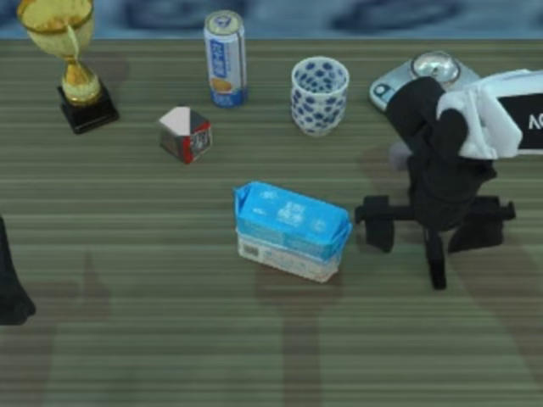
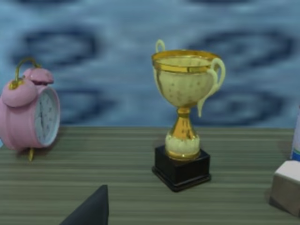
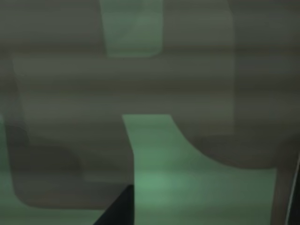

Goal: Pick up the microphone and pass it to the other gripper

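Only the black stick handle of the microphone (image 1: 435, 263) shows in the top view, lying on the table at the right; the rest is hidden under my right arm. My right gripper (image 1: 429, 236) points down over it, open wide, one finger on either side of the handle. The right wrist view shows only shadowed table and one black fingertip (image 3: 123, 208). My left gripper (image 1: 10, 297) is parked at the table's left edge and holds nothing. One of its fingertips (image 2: 91, 211) shows in the left wrist view, wide of the middle.
A blue packet (image 1: 291, 229) lies just left of the right gripper. Behind it stand a patterned cup (image 1: 320, 93), a blue-and-white can (image 1: 225, 58) and a small red and white box (image 1: 185, 134). A scale (image 1: 424, 72), a gold trophy (image 1: 72, 59) and a pink alarm clock (image 2: 30, 115) stand around.
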